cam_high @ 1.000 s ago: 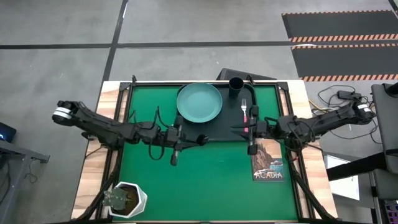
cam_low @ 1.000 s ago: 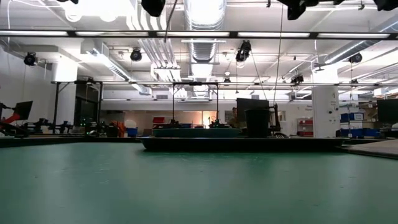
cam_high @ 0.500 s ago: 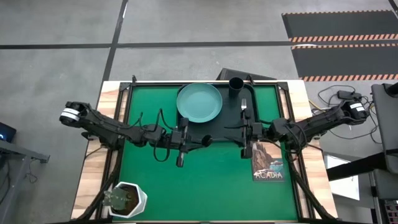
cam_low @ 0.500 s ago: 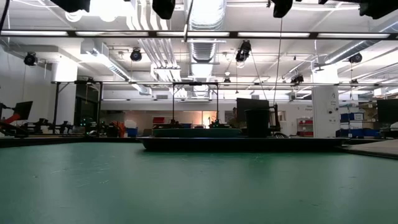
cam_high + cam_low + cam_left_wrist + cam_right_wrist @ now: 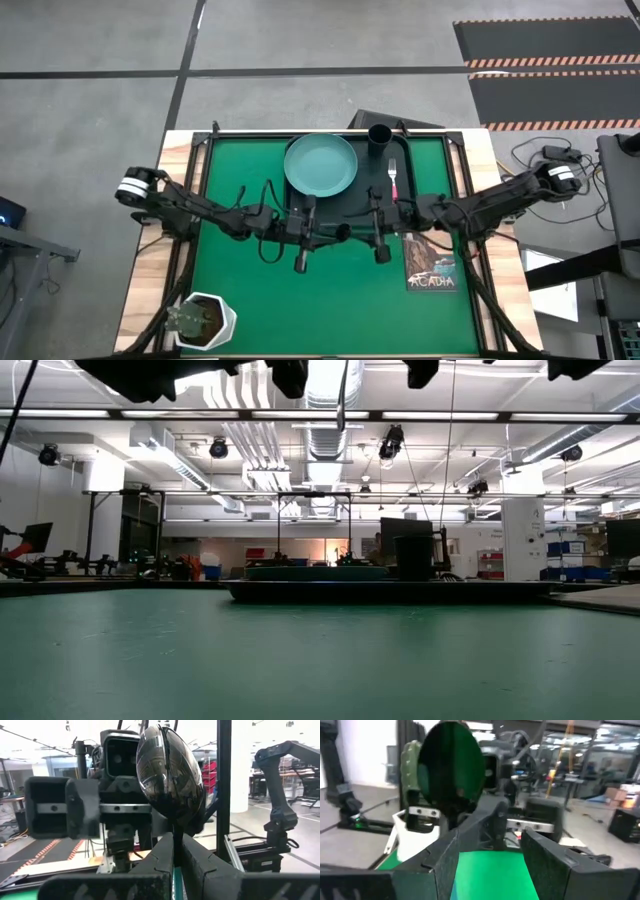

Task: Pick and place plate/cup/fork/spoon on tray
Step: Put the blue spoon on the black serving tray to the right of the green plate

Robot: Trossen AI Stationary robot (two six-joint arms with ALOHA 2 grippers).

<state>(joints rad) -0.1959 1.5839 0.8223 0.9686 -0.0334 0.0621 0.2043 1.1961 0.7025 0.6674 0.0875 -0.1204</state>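
The black tray [image 5: 365, 190] lies at the table's far middle. On it rest the teal plate [image 5: 320, 165], the black cup [image 5: 380, 136] and the pink-handled fork [image 5: 394, 180]. Just near of the tray, my two grippers face each other above the green mat. My left gripper [image 5: 340, 231] is shut on the spoon, whose dark bowl [image 5: 170, 775] sticks out beyond the fingertips. My right gripper [image 5: 492, 845] stands open, its fingers wide apart, with the spoon's bowl [image 5: 452, 770] just in front of them. The spoon's handle is hidden. My left gripper [image 5: 177, 837] pinches the spoon's thin neck [image 5: 175, 826], just behind the bowl, between its two fingers. The fingers reach level from the table's left and lie along the spoon. The spoon is lifted clear of the table, its bowl pointing toward my right gripper.
An "ACADIA" picture book [image 5: 432, 258] lies on the mat's right side, near of the tray. A white pot with a plant [image 5: 203, 320] stands at the near left corner. The green mat [image 5: 330, 300] between them is bare.
My left gripper has gone toward the table's right edge with the spoon. My right gripper has drawn away from the fork's handle, toward the table's left and a little nearer. The two now face each other closely. The fork stays on the tray.
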